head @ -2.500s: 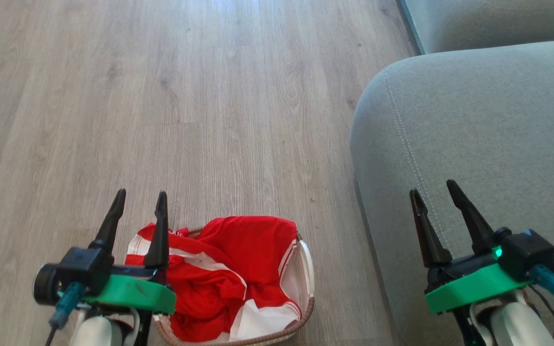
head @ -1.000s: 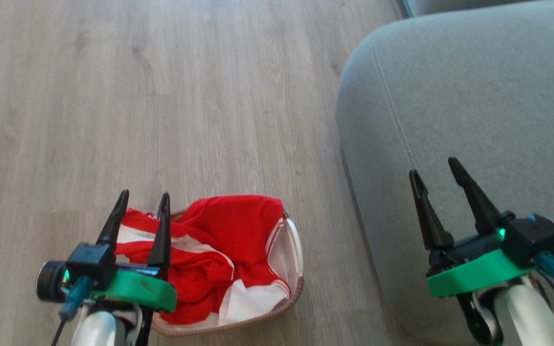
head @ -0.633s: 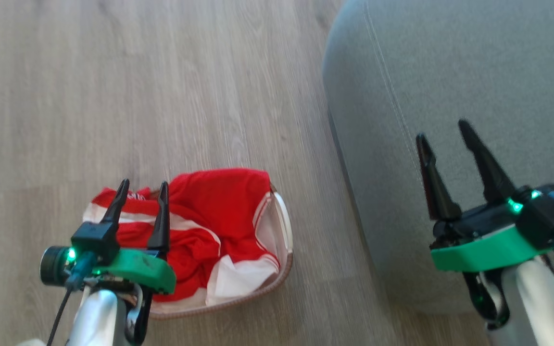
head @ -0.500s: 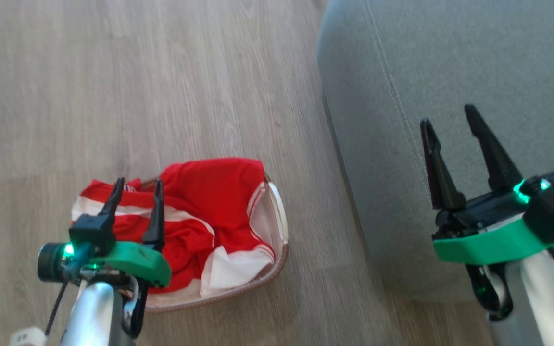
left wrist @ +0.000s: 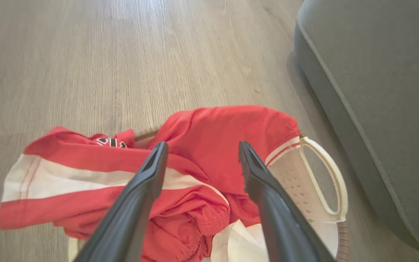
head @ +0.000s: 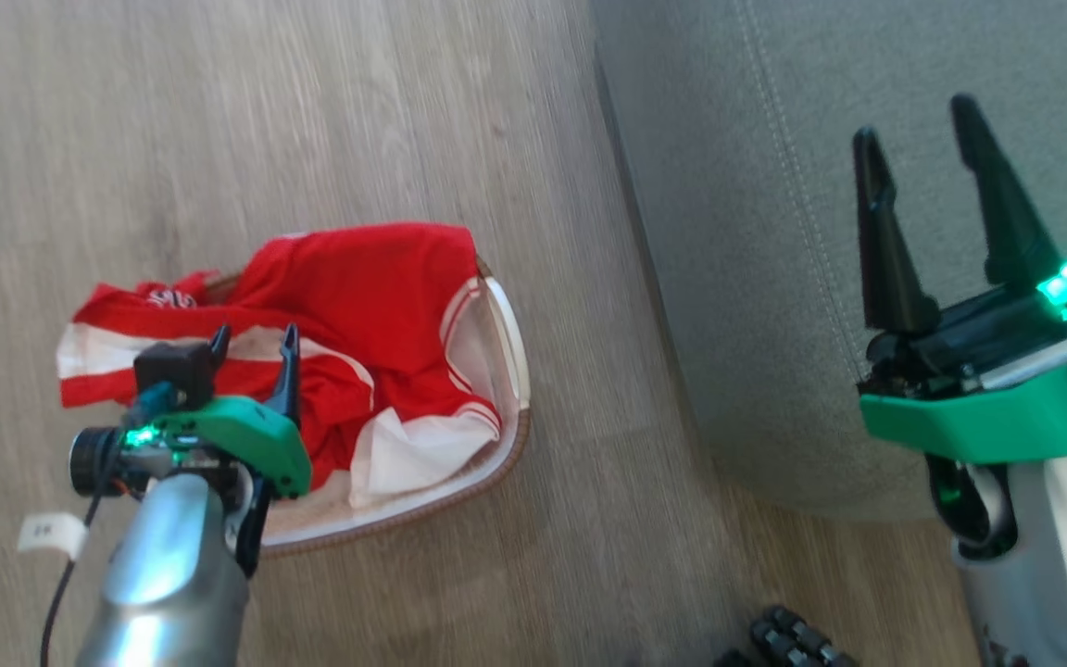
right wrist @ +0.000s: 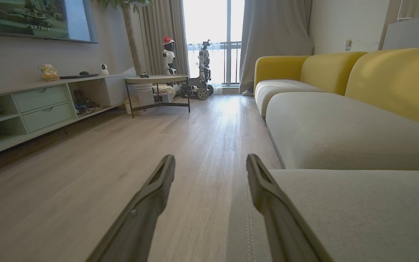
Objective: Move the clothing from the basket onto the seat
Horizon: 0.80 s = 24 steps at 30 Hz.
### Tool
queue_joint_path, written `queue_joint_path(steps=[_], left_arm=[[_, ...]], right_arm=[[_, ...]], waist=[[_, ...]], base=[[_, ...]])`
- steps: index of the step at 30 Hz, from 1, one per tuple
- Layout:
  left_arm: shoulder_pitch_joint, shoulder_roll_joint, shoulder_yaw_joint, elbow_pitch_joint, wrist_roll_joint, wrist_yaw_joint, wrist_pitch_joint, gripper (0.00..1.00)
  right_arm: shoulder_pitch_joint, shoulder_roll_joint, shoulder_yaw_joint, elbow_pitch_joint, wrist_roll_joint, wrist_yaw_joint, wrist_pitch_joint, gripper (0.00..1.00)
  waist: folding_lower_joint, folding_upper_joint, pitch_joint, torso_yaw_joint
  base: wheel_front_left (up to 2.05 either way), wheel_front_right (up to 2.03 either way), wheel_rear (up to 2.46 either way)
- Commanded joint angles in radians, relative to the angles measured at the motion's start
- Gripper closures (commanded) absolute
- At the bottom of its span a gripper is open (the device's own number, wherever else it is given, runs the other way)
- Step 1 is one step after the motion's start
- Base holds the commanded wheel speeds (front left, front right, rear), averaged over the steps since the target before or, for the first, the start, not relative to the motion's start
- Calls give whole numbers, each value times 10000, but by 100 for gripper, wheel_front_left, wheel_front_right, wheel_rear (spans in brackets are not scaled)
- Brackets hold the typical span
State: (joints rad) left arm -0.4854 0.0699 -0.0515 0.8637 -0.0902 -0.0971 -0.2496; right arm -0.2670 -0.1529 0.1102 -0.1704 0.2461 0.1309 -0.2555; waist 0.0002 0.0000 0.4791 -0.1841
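Dipping lower toward the basket (head: 508, 326), the left gripper (head: 256, 335) is nearing the red clothing (head: 357, 278) heaped inside it, fingers spread and holding nothing. The right gripper (head: 915, 118) is waiting, also spread, above the seat (head: 728, 232) beside the basket. A grab is looking imminent.

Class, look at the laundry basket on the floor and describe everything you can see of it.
The basket is an oval tub of cream perforated plastic with a brown woven-look rim and a white loop handle on the side nearest the seat. It stands upright on the wooden floor, apart from the seat. The red and white clothing fills it and spills over the opposite side.
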Motion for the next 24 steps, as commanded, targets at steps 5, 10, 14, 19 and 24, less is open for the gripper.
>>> queue_joint_path(steps=[5,10,14,19,24], left_arm=[[-1016,512,171,1482,-125,-132,82,0],[-1950,671,51,2696,-195,-196,366,0],[-2649,793,-19,3498,-255,-221,977,0],[-3155,905,22,3958,-409,-141,1700,0],[-3409,1011,10,4118,-503,-54,2134,0]], right_arm=[[-301,162,105,-610,91,-2,-63,0],[-494,204,57,-1000,136,-2,-63,0],[-672,182,80,-1276,109,-2,-63,0],[-891,203,86,-1633,170,-2,-63,0],[-1000,241,82,-1970,216,-2,-63,0]], waist=[[-2,0,830,-264],[-2,0,1525,-361],[-2,0,2063,-441],[-2,0,2580,-598],[-2,0,3016,-796]], base=[[0,0,0],[0,0,0],[0,0,0],[0,0,0],[0,0,0]])
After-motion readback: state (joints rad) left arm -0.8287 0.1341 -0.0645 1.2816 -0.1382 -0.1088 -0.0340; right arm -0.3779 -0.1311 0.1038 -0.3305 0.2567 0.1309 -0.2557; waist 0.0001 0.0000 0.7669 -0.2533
